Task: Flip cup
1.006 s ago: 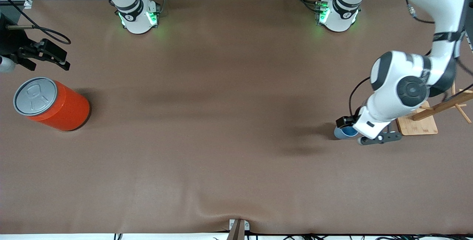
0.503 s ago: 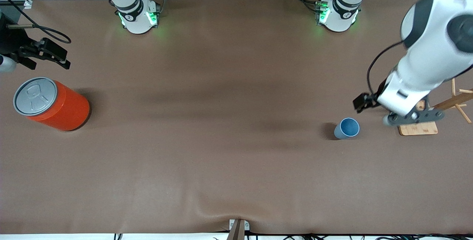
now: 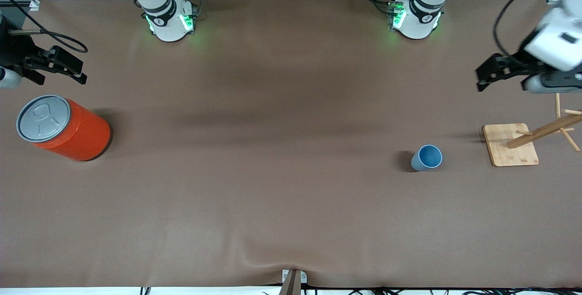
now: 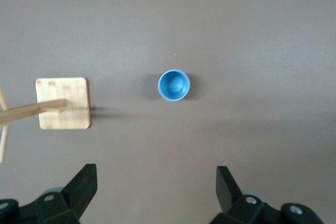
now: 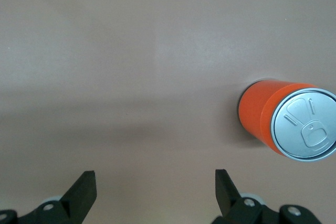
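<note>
The cup [image 3: 427, 157] is a small light-blue tumbler that stands upright on the brown table toward the left arm's end, its mouth up and its deeper blue inside showing. Nothing touches it. My left gripper [image 3: 484, 75] hangs open and empty, high over bare table well away from the cup. In the left wrist view the cup [image 4: 174, 85] sits far below my open left gripper [image 4: 156, 182]. My right gripper [image 3: 78, 72] waits open and empty at the right arm's end, over the table beside the orange can. In the right wrist view the right gripper [image 5: 155, 182] holds nothing.
A large orange can [image 3: 68, 129] with a grey pull-tab lid stands at the right arm's end, also seen as the can [image 5: 286, 124] in the right wrist view. A wooden peg stand on a square base [image 3: 511, 146] sits beside the cup; the base [image 4: 63, 109] shows in the left wrist view.
My left arm has lifted away from the cup and drawn back toward its end of the table. The cup stays upright where it stood. The right arm has not moved.
</note>
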### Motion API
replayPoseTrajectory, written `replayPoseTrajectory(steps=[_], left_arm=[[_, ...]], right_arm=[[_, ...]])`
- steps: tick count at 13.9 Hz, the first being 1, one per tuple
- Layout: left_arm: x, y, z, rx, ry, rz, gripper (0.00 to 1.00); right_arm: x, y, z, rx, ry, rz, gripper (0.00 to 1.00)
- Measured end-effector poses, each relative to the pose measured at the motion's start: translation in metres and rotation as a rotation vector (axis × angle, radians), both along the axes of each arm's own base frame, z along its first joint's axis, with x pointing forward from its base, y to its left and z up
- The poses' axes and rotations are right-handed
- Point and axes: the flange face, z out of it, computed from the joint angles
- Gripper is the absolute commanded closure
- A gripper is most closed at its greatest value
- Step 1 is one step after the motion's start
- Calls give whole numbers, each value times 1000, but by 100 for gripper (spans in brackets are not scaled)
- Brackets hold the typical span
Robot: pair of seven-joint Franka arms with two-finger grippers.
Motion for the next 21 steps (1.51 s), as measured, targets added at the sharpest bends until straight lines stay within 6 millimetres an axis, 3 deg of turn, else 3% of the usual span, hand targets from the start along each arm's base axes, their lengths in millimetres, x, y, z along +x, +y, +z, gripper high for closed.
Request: replayPoseTrajectory(steps=[2,7,10,12,17,21], left_arm=[[0,12,0,-7,11,4,0],[-7,4,11,-6,-6,-8,0],[-24,-7,29,0,-27,-19,0],[-31,-3,33,-5,-21,-15,0],[-43,11,18,-5,26,4,0],[-53,11,23,-5,17,-7,0]], right_arm=[[0,0,0,0,3,0,0],[-1,0,-1,-1,9,0,0],[-1,-2,-1,-1,9,-2,0],[-1,-3,-1,-1,10,-5,0],[-1,-4,-1,-1,11,-7,0],[-1,-4,-1,-1,10,-7,0]])
